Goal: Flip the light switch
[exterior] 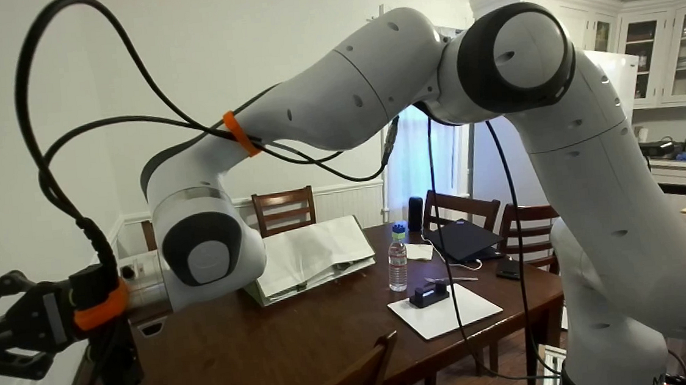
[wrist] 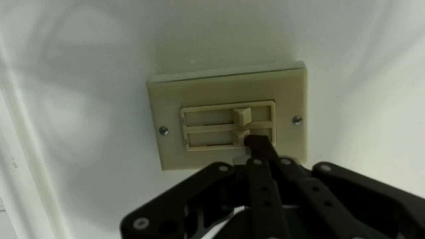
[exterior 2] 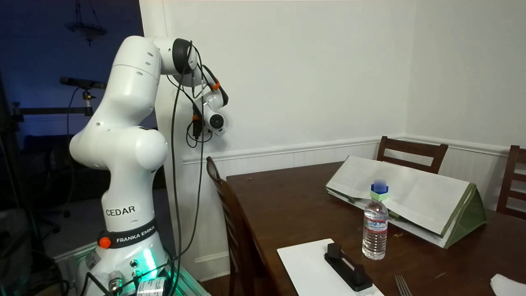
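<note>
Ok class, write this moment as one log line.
wrist view | task: flip light switch | gripper: shut, at lower slider | contact: unclear | upper slider: right of slot centre

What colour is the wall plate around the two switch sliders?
Yellowish beige; the wall plate shows best in the wrist view.

Free wall (wrist: 348, 132) surrounds the switch plate (wrist: 229, 90) except at the end effector (wrist: 258, 143).
</note>
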{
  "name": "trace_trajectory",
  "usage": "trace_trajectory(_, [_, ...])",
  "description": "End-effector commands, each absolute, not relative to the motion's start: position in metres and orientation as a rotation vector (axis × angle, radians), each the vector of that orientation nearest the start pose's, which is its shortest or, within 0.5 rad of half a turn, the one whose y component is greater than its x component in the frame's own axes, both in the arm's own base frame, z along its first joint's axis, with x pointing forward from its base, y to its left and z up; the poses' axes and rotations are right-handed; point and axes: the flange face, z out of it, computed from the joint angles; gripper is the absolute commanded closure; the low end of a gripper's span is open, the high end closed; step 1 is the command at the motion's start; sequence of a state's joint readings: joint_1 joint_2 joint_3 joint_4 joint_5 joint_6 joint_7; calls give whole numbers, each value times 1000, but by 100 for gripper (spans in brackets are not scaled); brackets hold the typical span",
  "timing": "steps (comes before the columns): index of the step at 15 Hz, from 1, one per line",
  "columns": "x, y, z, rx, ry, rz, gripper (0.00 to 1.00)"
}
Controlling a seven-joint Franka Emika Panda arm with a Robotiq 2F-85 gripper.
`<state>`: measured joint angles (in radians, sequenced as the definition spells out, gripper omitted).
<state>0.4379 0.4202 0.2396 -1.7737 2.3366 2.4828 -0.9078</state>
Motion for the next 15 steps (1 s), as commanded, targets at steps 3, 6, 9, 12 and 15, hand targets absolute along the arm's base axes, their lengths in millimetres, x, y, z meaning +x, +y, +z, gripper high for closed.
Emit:
trace_trajectory(3, [533, 419, 328, -1636, 495, -221, 100])
trace_trajectory(6, [532, 419, 319, -1654, 514, -208, 100])
trace_trajectory(9, [536, 414, 334, -1628, 509, -224, 100])
trace_trajectory(12, [541, 395, 358, -1578, 511, -265, 100])
trace_trajectory(15, [545, 372, 373, -1541, 533, -274, 100])
